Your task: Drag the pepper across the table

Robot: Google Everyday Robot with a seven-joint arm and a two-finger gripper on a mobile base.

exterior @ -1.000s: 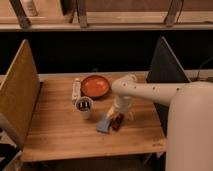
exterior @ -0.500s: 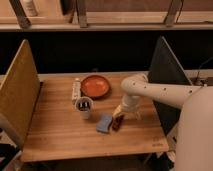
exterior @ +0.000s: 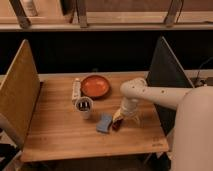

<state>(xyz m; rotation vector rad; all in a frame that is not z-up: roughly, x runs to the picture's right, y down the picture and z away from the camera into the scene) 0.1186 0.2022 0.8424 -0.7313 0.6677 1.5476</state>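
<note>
Toward the front edge of the light wooden butcher-block tabletop (exterior: 55, 135), right of centre, lies the small dark red chili-like pepper (exterior: 116, 125), just beside the light blue rectangular sponge (exterior: 104, 123) on its left. Right above the pepper's rear end hangs the white arm's gripper (exterior: 120, 116), fingers spread wide; whether they touch the pepper I cannot tell. Near the rear edge sits a round orange bowl (exterior: 95, 86); a white cup (exterior: 84, 106) stands between bowl and sponge.

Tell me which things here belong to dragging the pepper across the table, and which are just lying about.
Job: pepper; table; gripper, open, low over the pepper.
Lying about: blue sponge; orange bowl; white cup; white oblong object beside the bowl.
</note>
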